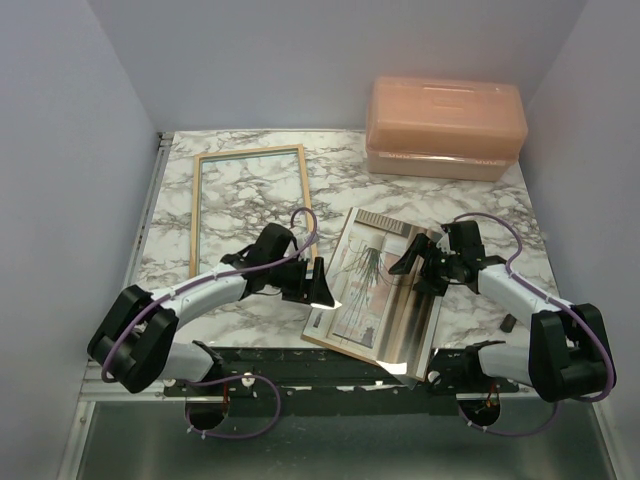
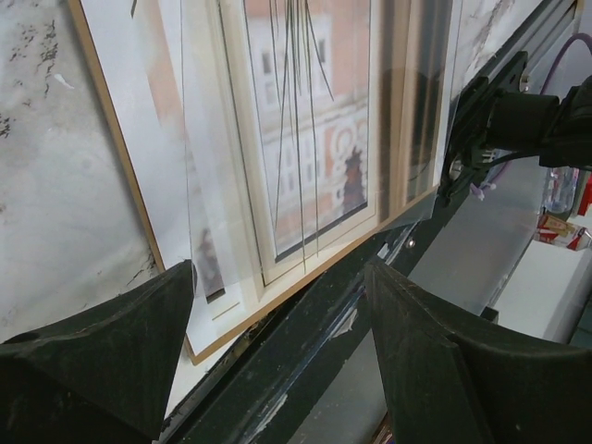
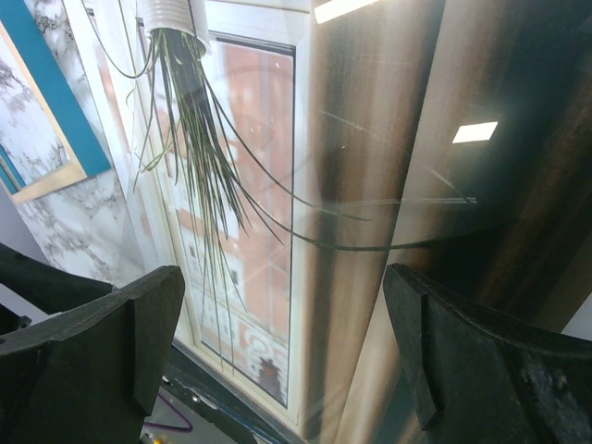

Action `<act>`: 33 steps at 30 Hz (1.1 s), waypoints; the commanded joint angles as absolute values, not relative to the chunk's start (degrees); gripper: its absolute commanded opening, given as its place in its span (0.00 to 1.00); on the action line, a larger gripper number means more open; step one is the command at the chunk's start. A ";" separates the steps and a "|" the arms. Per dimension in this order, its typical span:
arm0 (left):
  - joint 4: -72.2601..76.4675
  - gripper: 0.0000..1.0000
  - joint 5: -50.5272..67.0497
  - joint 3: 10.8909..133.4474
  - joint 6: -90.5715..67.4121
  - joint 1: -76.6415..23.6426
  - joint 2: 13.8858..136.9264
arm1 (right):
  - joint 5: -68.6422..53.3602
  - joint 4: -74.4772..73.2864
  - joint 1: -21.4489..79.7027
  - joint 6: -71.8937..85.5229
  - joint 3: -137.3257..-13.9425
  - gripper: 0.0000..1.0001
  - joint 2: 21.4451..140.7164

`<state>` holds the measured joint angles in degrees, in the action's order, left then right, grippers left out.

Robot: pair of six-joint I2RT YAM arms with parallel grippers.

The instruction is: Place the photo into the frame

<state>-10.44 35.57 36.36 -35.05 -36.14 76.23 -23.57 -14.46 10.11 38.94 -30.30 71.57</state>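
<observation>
- Photo [image 1: 365, 290] lies flat on the marble table [image 1: 480, 200], between the two grippers. Its near corner juts past the table edge over the black rail.
- Left arm reaches forward and to the right, low over the table. The left gripper [image 1: 320, 285] sits at the photo's left edge, jaws apart and holding nothing.
- Left wrist view: the photo's near-left corner lies just ahead of the gap, close to the left finger [image 2: 120, 361]. I can't tell whether they touch.
- Right arm is folded back and reaches in to the left. The right gripper [image 1: 415, 268] is above the photo's right half, jaws wide apart and empty.
- Right wrist view: the plant and curtain print fills the space ahead of the gap, with both fingers [image 3: 462, 370] clear of it.
- Frame [image 1: 248, 205] lies flat, pale side up, beyond and to the left of the left jaws, apart from the photo.
- Peach box [image 1: 445, 128] stands well beyond the right jaws, at the far edge.
</observation>
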 commanded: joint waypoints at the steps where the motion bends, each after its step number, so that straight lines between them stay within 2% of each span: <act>1: -9.35 0.75 36.37 37.74 -36.21 -36.51 76.00 | -23.44 -16.79 10.19 37.74 -28.03 0.99 72.84; 7: -6.36 0.74 35.26 36.47 -39.90 -36.49 78.33 | -25.10 -17.67 10.18 38.78 -29.07 0.99 70.85; 19: 12.83 0.52 41.04 31.12 -47.69 -36.12 84.74 | -26.54 -18.19 10.20 39.68 -29.95 0.99 69.07; 23: 13.67 0.40 41.17 30.60 -47.65 -36.12 85.45 | -26.64 -18.36 10.19 39.77 -30.33 0.99 68.68; 29: 12.89 0.03 39.90 30.40 -47.76 -35.45 83.50 | -26.55 -19.63 10.21 39.55 -31.64 0.99 67.86; 30: 12.63 0.00 39.39 30.34 -47.73 -35.22 82.82 | -26.54 -19.94 10.24 39.42 -31.93 0.99 67.69; 33: 11.75 0.00 37.83 29.41 -47.23 -34.10 79.52 | -26.47 -20.93 10.19 38.98 -33.01 1.00 66.74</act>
<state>10.90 38.68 30.72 -48.05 -35.42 84.14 -25.21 -18.35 10.13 39.16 -30.61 68.58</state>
